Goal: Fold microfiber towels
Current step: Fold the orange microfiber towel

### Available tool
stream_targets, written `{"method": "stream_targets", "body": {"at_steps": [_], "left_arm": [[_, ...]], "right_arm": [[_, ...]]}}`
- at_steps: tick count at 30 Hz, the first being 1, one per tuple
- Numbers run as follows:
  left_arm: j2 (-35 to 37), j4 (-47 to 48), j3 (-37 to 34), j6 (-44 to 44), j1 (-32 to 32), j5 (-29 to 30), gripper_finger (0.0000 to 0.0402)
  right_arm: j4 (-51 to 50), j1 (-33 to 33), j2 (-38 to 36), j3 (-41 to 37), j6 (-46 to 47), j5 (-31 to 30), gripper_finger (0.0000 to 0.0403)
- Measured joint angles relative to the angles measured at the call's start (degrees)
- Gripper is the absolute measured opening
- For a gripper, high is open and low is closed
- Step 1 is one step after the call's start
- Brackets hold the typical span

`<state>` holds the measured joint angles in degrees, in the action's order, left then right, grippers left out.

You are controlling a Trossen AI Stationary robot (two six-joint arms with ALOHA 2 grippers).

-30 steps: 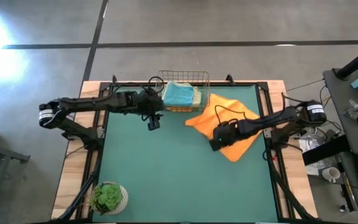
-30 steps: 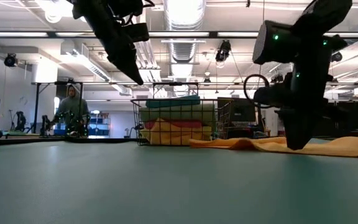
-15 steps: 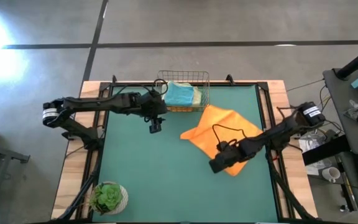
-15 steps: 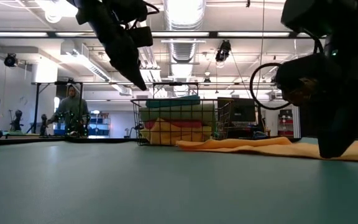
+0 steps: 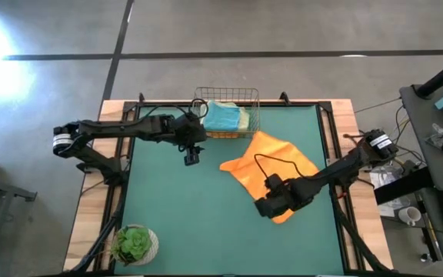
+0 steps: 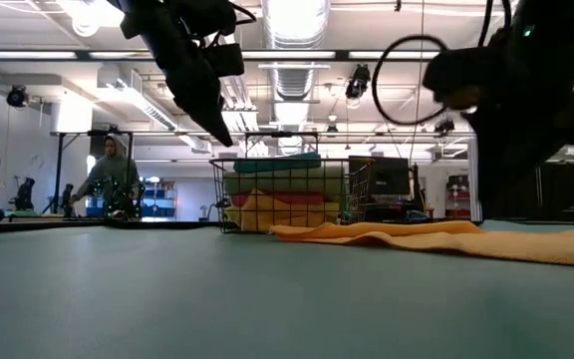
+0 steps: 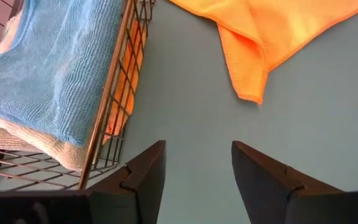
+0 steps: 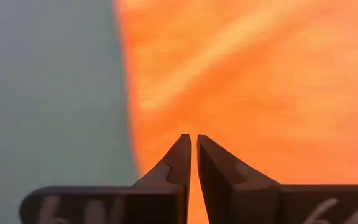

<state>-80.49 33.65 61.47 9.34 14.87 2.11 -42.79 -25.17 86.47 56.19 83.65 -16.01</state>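
Orange towel (image 8: 260, 81) under closed right fingers (image 8: 213, 165), left fingers (image 7: 145, 171) apart

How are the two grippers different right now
The left gripper is open and hangs empty above the mat, beside the basket. The right gripper is shut and sits low at the near edge of the orange towel. Whether it pinches the towel cannot be told. Both have dark fingers.
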Motion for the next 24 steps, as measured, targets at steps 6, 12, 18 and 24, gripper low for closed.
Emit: {"method": "stream_targets", "body": {"at_steps": [6, 12, 18, 24], "left_arm": [[0.00, 0.31, -0.02, 0.07, 0.00, 0.00, 0.0167], [0.00, 0.29, -0.02, 0.07, 0.00, 0.00, 0.0167], [0.00, 0.28, -0.05, 0.11, 0.00, 0.01, 0.0167], [0.00, 0.26, -0.11, 0.10, 0.00, 0.00, 0.0167]], "right_arm": [[-22.38, -0.08, -0.30, 3.37, 7.13, -0.66, 0.0009], [-23.82, -0.08, -1.66, -2.38, 12.93, 2.76, 0.0008], [-21.00, -0.08, -1.64, -6.35, 14.53, 5.90, 0.0008], [-12.78, -0.21, -1.64, -9.93, 15.52, 10.06, 0.0008]]}}
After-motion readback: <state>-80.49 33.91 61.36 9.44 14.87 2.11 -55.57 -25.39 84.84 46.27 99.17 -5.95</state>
